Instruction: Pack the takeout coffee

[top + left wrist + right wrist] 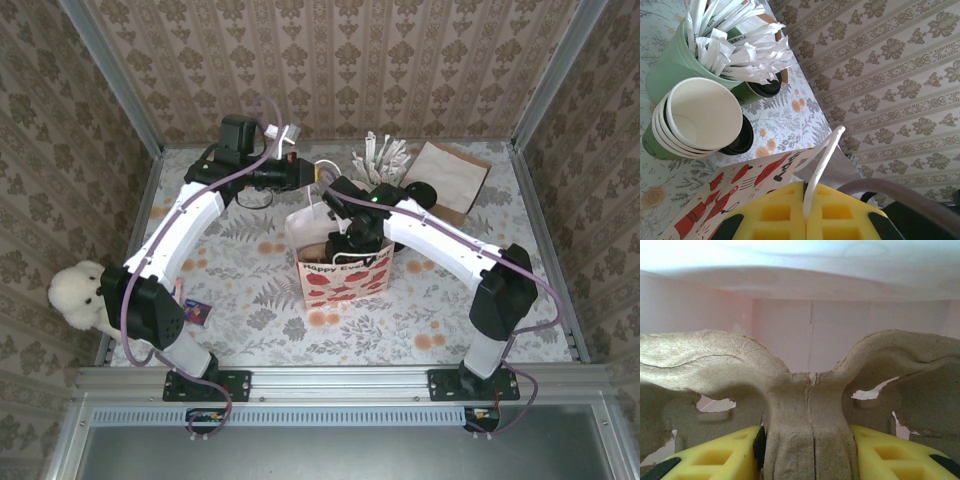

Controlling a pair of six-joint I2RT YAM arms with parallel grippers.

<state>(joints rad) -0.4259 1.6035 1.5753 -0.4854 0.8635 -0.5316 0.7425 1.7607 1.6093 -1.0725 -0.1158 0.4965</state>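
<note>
Takeout coffee cup (697, 117): green wall, cream rim, empty as far as I see. It is the top of a nested stack on the counter (250, 300), at 9 o'clock in the left wrist view.

I judge it light, thin-walled and easy to crush, with a smooth side that may slip. The rim is the stiffest part, so I'd take it there, one finger inside and one outside, gently. The nested cups below may drag up with it.

The stick cup (670, 65) touches it at 12 o'clock, and the wrappers overhang that side. A black lid (742, 140) sits just beside at 4 o'clock. The gift bag (345, 275) edge is near at 5 o'clock. I think coming in from above is the cleanest way.

- Left pincer (805, 200): clamped on the bag's white handle (822, 160), lifting the mouth.
- Right pincer (810, 450): down inside the bag, part open around the centre ridge of the pulp carrier (805, 390).

The bag walls are tight around the carrier, so there is little room to swing. Both pincers are occupied, so one must come away before it reaches for the cup.

In the top view the back wall (340, 60) at 12 o'clock is close behind the cups. A brown paper bag (450, 175) sits at 2 o'clock.
</note>
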